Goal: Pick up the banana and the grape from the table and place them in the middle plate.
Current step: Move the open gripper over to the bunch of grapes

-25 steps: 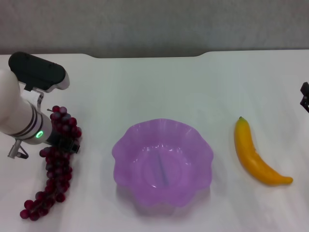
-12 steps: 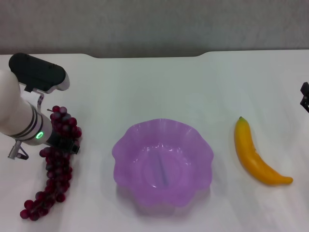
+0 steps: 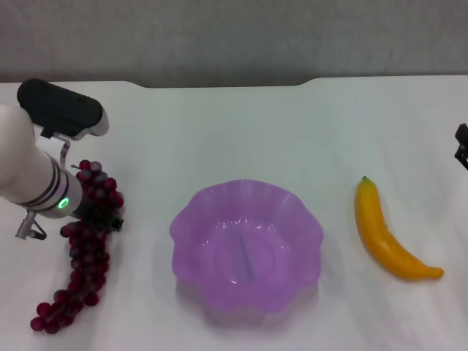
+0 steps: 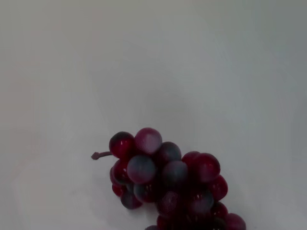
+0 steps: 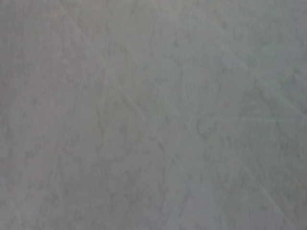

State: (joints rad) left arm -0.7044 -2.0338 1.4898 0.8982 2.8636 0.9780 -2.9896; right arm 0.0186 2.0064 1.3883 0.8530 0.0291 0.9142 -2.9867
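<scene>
The left gripper [image 3: 102,218] is set low over the upper part of the grape bunch [image 3: 82,245] at the left side of the white table [image 3: 234,131], apparently placed there so the bunch can be taken near its thick end and carried rightward to the purple plate [image 3: 247,245]; whether its fingers are apart or closed on the fruit cannot be told, since the wrist hides them. The bunch is seen as a long cluster of small dark red-purple globes, some dulled by greyish bloom, with a short brown stem [image 4: 100,155] showing at its top in the left wrist view (the cluster still lies flat on the tabletop). The scalloped plate sits empty in the middle, well apart from both fruits. The banana [image 3: 387,235] is laid to the plate's right, smooth, yellow-orange, dark-tipped. The right gripper [image 3: 461,146] is parked at the right edge, and its finger state cannot be made out.
</scene>
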